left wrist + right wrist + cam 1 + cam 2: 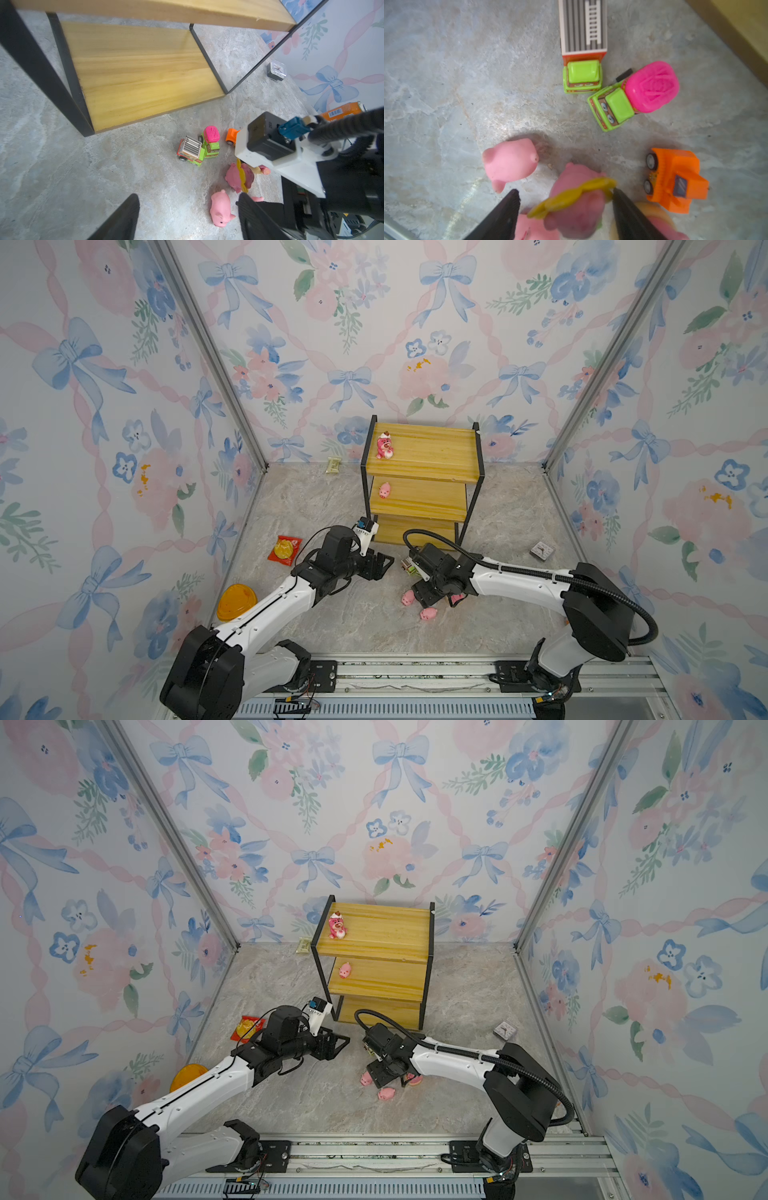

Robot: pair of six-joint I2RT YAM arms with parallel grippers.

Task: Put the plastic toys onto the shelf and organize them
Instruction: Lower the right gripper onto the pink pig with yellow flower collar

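Hands | right hand (564, 190) parted astride pink bear (575, 218) | left hand (187, 195) parted, empty

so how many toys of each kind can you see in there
bears: 2, maybe a third, blurred behind the right gripper
pigs: 3
cars: 3
total: 8, maybe 9

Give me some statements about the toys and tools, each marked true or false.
1. A pink bear figurine is on the top board of the yellow wooden shelf. True.
2. The small pink pig on that shelf lies on the bottom board. False: that pig lies on the middle board.
3. The left tool holds the orange toy car. False: open, holding nothing; that car sits on the grey marble floor.
4. The right tool, open, straddles a pink bear with a yellow ring. True.
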